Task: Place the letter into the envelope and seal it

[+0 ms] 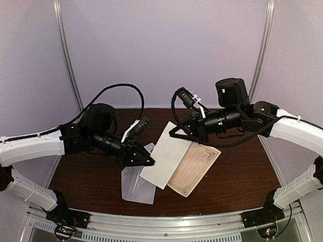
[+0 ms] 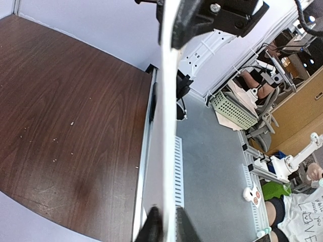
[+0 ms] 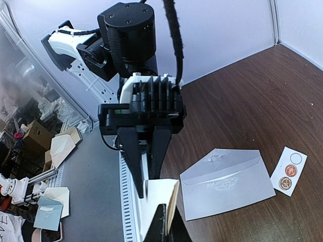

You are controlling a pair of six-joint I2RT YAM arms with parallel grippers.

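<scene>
- Worktop (image 1: 237,176): dark wood-grain surface. It carries the envelope, which serves as the reference for all positions below.
- Letter (image 1: 166,154): a sheet with a plain white outer face and a cream face with an ornate printed border, bent along its length. It is held between both hands, beside and partly over the right side of the envelope in the top view. The left wrist view shows it edge-on as a thin white strip.
- Envelope (image 1: 135,186): pale grey-white, lying flat on the worktop with its triangular flap opened out. Neither hand touches it.
- Left hand (image 1: 150,162): above the far end of the envelope, with the fingers pinched narrow on the near-left edge of the letter.
- Right hand (image 1: 172,135): beyond the envelope toward the back wall, with the fingers clamped on the far edge of the letter.
- Sticker strip (image 3: 287,171): small white strip with round stickers, just beside one short end of the envelope and not touching it.
</scene>
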